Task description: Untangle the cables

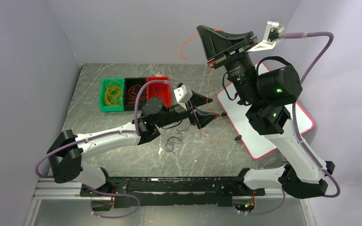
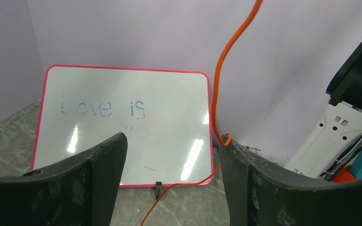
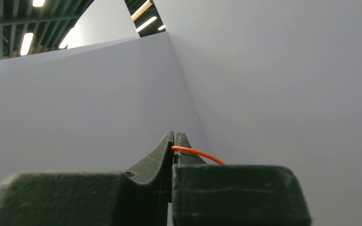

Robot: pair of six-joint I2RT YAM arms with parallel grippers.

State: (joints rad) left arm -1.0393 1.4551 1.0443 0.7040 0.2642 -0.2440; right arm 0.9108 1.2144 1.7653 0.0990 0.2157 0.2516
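My right gripper [image 1: 201, 29] is raised high above the table and shut on a thin orange cable [image 3: 198, 152], pinched at its tips [image 3: 175, 137]. The orange cable [image 1: 210, 81] hangs from it toward my left gripper [image 1: 217, 107], which is well above the table and open. In the left wrist view the orange cable [image 2: 219, 84] hooks over the right fingertip [image 2: 231, 148] of the open left gripper [image 2: 174, 139] and trails down to the table. Another cable [image 1: 172, 141], a black loop, lies on the table by the left arm.
A pink-rimmed whiteboard [image 1: 283, 136] lies at the right, under the right arm. At the back left stand a green bin [image 1: 102, 101] of yellow cables, a black bin [image 1: 133, 81] with orange ones and a red bin [image 1: 162, 100]. Lilac walls enclose the table.
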